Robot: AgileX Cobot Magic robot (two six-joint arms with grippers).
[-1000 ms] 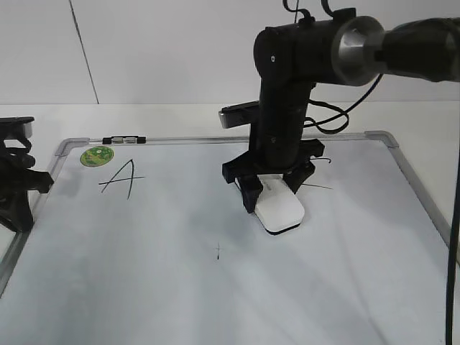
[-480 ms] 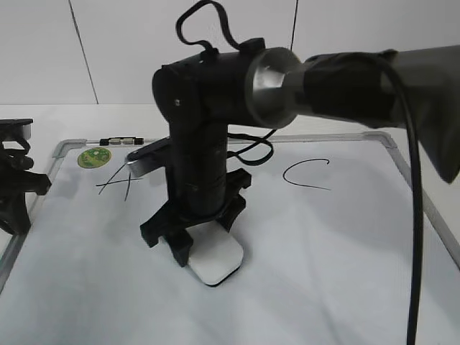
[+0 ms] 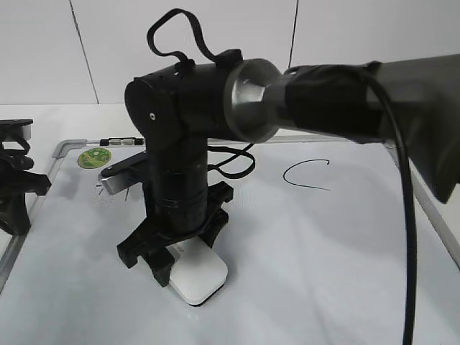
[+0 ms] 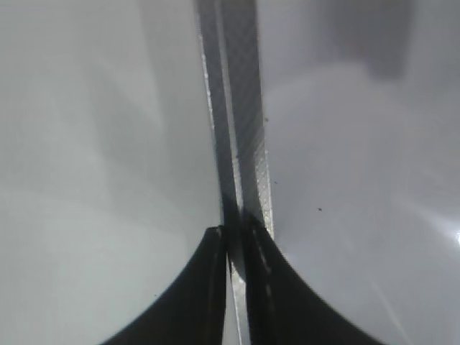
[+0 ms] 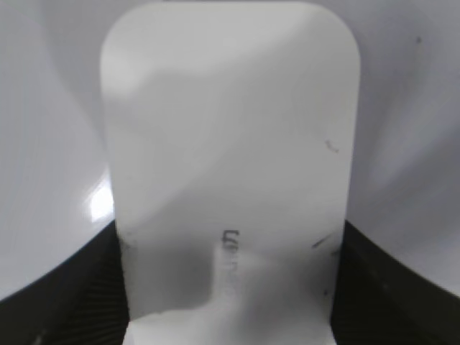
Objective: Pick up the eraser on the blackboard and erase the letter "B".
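My right gripper (image 3: 180,260) is shut on the white eraser (image 3: 202,281) and presses it flat on the blackboard (image 3: 323,251), left of the middle. In the right wrist view the eraser (image 5: 230,144) fills the space between the jaws (image 5: 230,291). No letter "B" shows on the board; the arm hides part of the surface. The slanted "A" (image 3: 103,189) is mostly hidden behind the arm. The curved "C" (image 3: 305,177) is in plain view at the right. My left gripper (image 3: 18,183) rests at the board's left edge, shut and empty, with its jaws (image 4: 233,233) over the grey frame (image 4: 244,108).
A round green sticker (image 3: 94,157) sits in the board's far left corner. A small dark clip (image 3: 118,141) lies on the top frame. The right arm reaches across from the right over the board. A white wall stands behind.
My right gripper has dragged the eraser from the middle of the board leftward and toward the front. The "C" is uncovered now, and the "A" is mostly covered by the arm.
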